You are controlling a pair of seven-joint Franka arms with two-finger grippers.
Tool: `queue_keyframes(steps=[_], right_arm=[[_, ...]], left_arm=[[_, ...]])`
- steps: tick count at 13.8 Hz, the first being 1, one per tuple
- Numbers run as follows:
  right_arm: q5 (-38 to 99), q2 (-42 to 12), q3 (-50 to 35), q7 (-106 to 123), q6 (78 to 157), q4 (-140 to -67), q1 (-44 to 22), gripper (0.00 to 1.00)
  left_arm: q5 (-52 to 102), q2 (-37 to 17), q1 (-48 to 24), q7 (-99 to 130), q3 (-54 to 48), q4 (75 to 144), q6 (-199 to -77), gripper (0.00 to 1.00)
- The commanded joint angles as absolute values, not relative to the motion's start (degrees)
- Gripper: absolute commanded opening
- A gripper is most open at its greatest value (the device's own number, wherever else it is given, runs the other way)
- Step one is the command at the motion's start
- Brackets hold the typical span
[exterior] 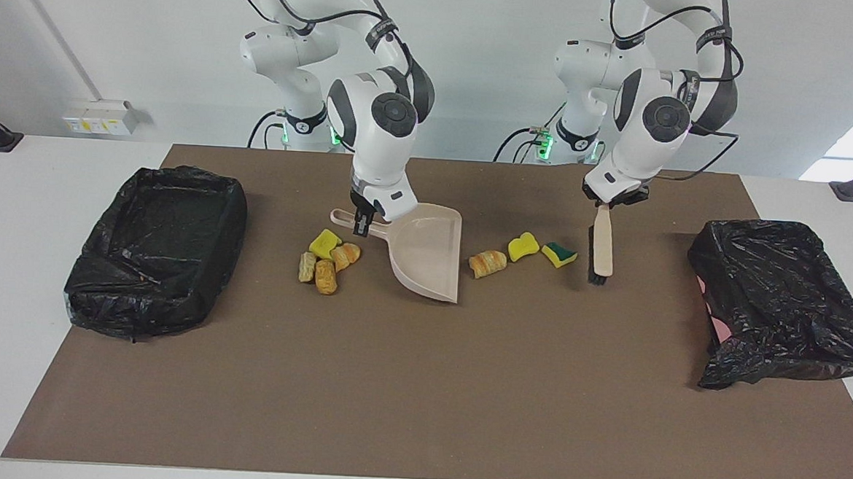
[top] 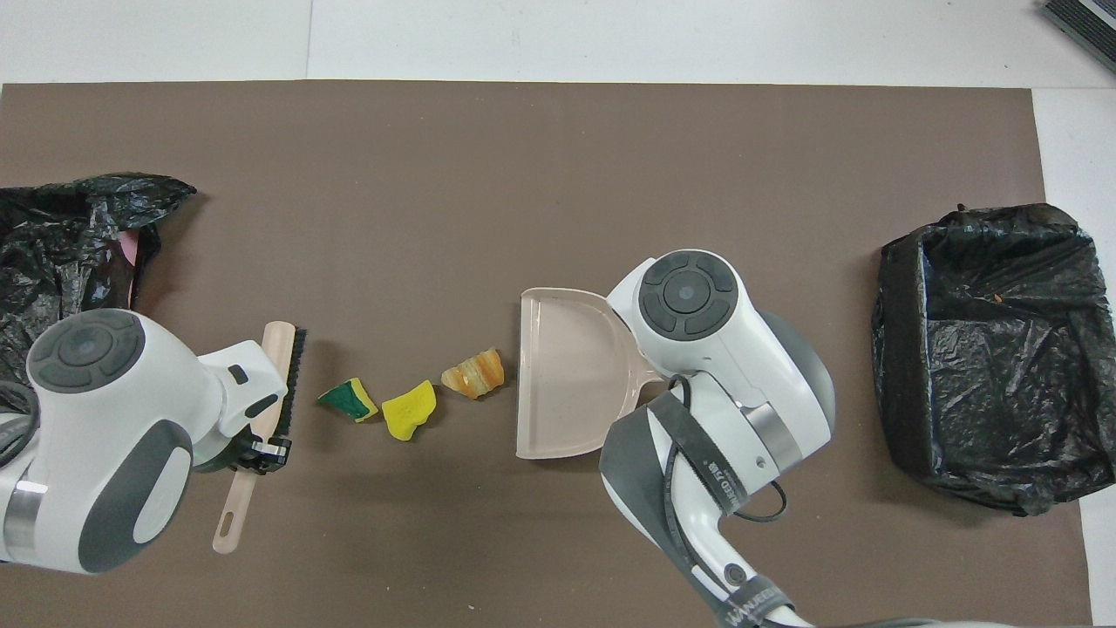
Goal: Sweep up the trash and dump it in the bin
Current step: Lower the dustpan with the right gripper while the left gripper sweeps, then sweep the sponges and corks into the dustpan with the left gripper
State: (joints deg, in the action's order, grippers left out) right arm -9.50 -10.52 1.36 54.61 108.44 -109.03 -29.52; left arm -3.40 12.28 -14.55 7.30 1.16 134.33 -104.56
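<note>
Right gripper (exterior: 360,223) fingers clamped dustpan (exterior: 425,258), mouth toward 3 o'clock; left gripper (exterior: 603,203) gripped brush (exterior: 600,250), trash (exterior: 522,246) between, we judged ready for sweep.

Bright, even light fills both views. Shadows are soft and short. Daylight glares at the facing view's right edge.

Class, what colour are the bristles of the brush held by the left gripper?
Black, clearest in the overhead view: brush, left gripper.

Lower half of facing view: surface (exterior: 418,400) is free, w/ wide room. Mid-frame blocked by dustpan (exterior: 425,258), trash (exterior: 525,246), brush (exterior: 601,250); bins (exterior: 156,251) close both edges.
</note>
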Motion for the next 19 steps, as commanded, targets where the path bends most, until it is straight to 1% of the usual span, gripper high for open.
queue_keyframes(steps=[1,2,3,6,8,11,13,16,18,19], right_arm=[[-11.4,-9.7,1.2,56.7,111.8,-112.1,-29.6,0.0],[-11.4,-9.9,1.2,56.2,112.2,-112.4,-29.8,0.0],[-11.4,-10.1,1.2,55.2,113.5,-113.3,-31.2,0.0],[-11.3,-10.0,1.2,49.6,114.3,-114.2,-31.7,0.0],[-11.0,-10.1,1.2,47.8,114.5,-114.2,-31.7,0.0],[-11.0,-10.1,1.2,47.8,114.3,-114.2,-31.7,0.0],[-10.9,-10.1,1.2,47.8,114.3,-114.2,-31.7,0.0],[-10.9,-10.1,1.2,47.8,114.1,-114.2,-31.6,0.0],[-10.9,-10.1,1.2,47.8,114.0,-114.2,-31.6,0.0],[-10.9,-10.1,1.2,47.8,114.0,-114.2,-31.6,0.0]], left_arm=[[-2.1,17.8,-14.9,16.6,0.8,143.9,-112.1,0.0],[-1.5,17.7,-15.3,19.2,0.7,145.3,-114.5,0.0],[-0.5,17.4,-17.1,21.7,0.7,145.6,-115.6,0.0],[1.6,16.3,-21.4,26.2,0.7,146.8,-119.6,0.0],[3.9,14.8,-23.9,29.3,0.7,146.6,-121.4,0.0],[6.0,10.9,-30.7,38.4,0.7,145.4,-126.8,0.0],[9.5,10.5,-33.8,39.6,0.6,144.7,-128.1,0.0],[13.5,7.7,-37.7,39.7,0.4,140.0,-130.3,0.0],[15.2,2.4,-41.6,39.8,0.5,135.4,-130.8,0.0],[15.6,0.9,-42.1,39.3,0.4,134.0,-131.7,0.0]])
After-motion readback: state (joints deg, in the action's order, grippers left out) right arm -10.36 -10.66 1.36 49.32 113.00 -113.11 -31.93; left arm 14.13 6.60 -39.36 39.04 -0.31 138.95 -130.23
